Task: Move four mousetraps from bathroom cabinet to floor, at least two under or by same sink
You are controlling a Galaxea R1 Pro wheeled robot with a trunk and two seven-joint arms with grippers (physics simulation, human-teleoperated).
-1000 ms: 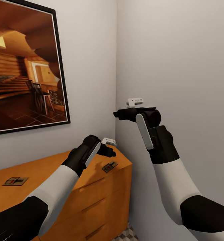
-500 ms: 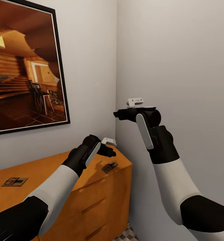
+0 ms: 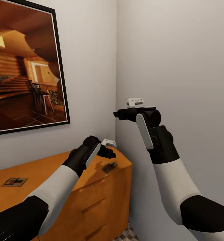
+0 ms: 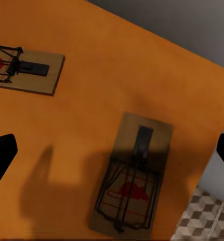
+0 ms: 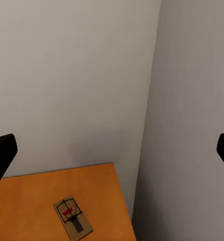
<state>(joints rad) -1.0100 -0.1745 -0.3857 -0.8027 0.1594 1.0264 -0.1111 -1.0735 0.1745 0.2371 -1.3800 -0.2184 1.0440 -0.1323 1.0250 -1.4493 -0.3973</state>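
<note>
Cabinet (image 3: 91, 197) smooth orange-brown wood, satin top, matching wooden bar handles. Mousetraps (image 4: 131, 182) flat matt pale-brown wood boards with thin dark metal wire and a red printed mark; second one (image 4: 27, 70) the same. Left end effector (image 3: 109, 154) matt black, plastic look, with a white plate. Walls (image 3: 172, 57) smooth matt grey-white. Picture frame (image 3: 60, 67) glossy black. Floor tiles (image 4: 205, 221) smooth, cube-patterned.

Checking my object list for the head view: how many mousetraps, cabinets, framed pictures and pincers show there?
mousetraps: 2 (left mousetrap, right mousetrap)
cabinet: 1
framed picture: 1
pincers: 2 (left pincer, right pincer)
Total: 6
</note>
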